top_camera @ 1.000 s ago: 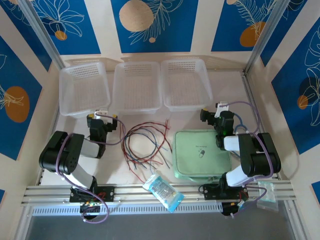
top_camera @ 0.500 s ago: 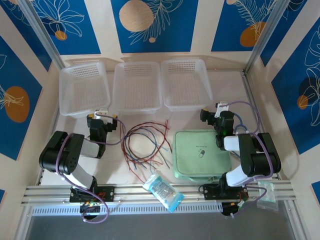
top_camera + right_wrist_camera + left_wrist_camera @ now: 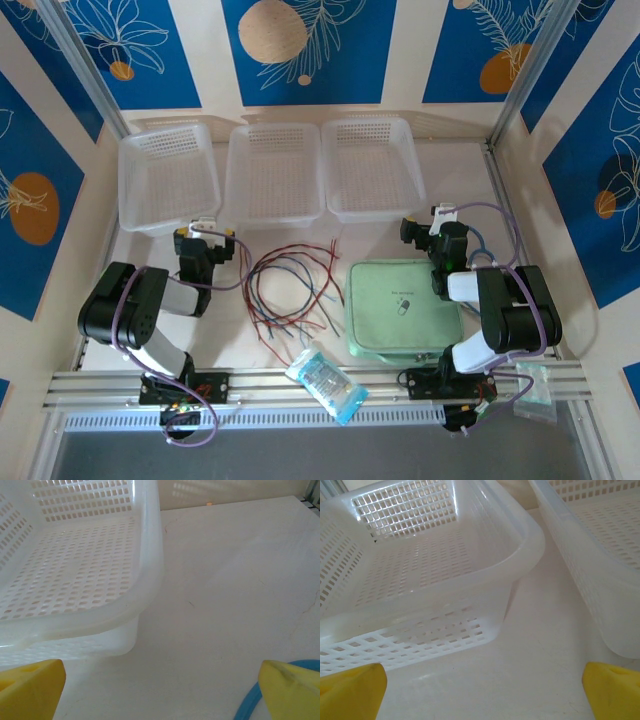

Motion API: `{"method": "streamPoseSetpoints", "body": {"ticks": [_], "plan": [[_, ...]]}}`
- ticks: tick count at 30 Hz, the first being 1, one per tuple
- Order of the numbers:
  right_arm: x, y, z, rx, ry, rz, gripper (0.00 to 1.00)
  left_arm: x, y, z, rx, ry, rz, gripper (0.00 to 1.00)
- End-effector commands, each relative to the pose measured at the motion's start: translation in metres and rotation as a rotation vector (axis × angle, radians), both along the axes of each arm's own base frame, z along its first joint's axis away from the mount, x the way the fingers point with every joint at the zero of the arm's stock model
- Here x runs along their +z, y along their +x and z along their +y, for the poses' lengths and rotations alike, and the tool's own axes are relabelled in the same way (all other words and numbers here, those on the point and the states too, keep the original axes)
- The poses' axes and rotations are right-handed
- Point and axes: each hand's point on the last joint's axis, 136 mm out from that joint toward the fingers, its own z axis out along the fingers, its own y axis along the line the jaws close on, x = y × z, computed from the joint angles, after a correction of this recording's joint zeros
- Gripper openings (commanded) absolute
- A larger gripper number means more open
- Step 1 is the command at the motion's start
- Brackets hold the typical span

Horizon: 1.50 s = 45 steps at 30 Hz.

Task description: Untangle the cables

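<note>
Your left arm (image 3: 128, 312) and right arm (image 3: 512, 318) — black joint housings, pale grey links, purple cables (image 3: 213, 420) looped along each, white wrist caps, left gripper (image 3: 480, 692) and right gripper (image 3: 160, 692) tipped with yellow fingertips (image 3: 351, 692).

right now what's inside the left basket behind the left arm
Nothing lies in the left basket: its perforated floor looks bare from above and from the left wrist. The open left gripper overlaps a bit of its near rim. The cables lie outside it.
</note>
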Motion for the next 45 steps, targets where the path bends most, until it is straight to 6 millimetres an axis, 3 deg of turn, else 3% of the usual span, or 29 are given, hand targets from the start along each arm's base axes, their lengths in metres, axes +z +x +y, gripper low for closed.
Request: {"method": "streamPoseSetpoints", "body": {"ticks": [1, 11, 13, 22, 27, 31, 35, 41, 45], "plan": [[0.002, 0.003, 0.000, 0.009, -0.006, -0.004, 0.99, 0.012, 0.004, 0.004, 0.021, -0.010, -0.035, 1.00], [0.008, 0.001, -0.001, 0.006, -0.002, -0.011, 0.99, 0.011, 0.008, 0.006, -0.003, -0.046, -0.018, 1.00], [0.019, -0.005, 0.001, 0.018, -0.007, -0.037, 0.99, 0.017, 0.002, -0.003, -0.055, -0.041, -0.041, 1.00], [0.086, -0.043, 0.011, 0.081, -0.047, -0.161, 0.99, 0.053, -0.015, -0.001, -0.036, -0.024, -0.097, 1.00], [0.116, -0.057, 0.034, 0.183, -0.073, -0.199, 0.99, 0.073, -0.019, 0.004, 0.033, -0.034, -0.028, 1.00], [0.129, -0.064, 0.070, 0.317, -0.090, -0.179, 0.99, 0.084, -0.032, 0.002, 0.063, -0.029, 0.063, 0.99], [0.131, -0.078, 0.126, 0.497, -0.159, -0.123, 0.99, 0.083, -0.058, -0.010, 0.041, -0.019, 0.187, 1.00], [0.127, -0.121, 0.219, 0.845, -0.164, -0.063, 0.99, 0.074, -0.097, -0.022, 0.063, -0.199, 0.353, 1.00], [0.103, -0.158, 0.276, 1.098, -0.196, 0.019, 1.00, 0.060, -0.110, -0.037, 0.036, -0.310, 0.452, 1.00]]}}
